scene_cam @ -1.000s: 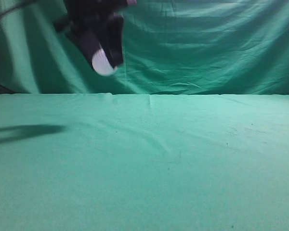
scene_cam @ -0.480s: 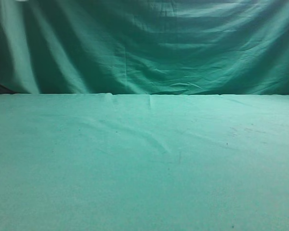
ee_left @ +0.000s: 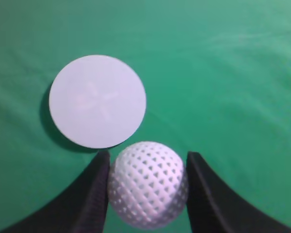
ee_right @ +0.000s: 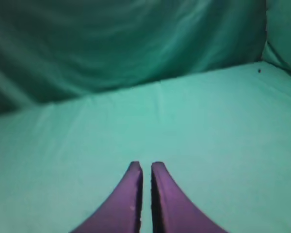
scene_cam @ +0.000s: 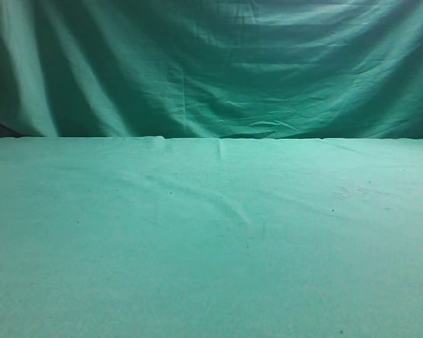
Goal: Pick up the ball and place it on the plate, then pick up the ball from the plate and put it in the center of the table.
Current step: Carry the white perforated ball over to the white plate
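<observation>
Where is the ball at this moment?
Left wrist view only: the ball sits between the left pincer fingers, raised above the table, just beside the white plate.

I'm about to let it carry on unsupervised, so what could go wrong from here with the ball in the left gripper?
The small white dimpled ball sits between the left gripper's black fingers with only its sides held, so it could slip out. The round white flat plate lies off to the left, not directly beneath, so an early release might land the ball on the green cloth table, where it could roll away.
</observation>
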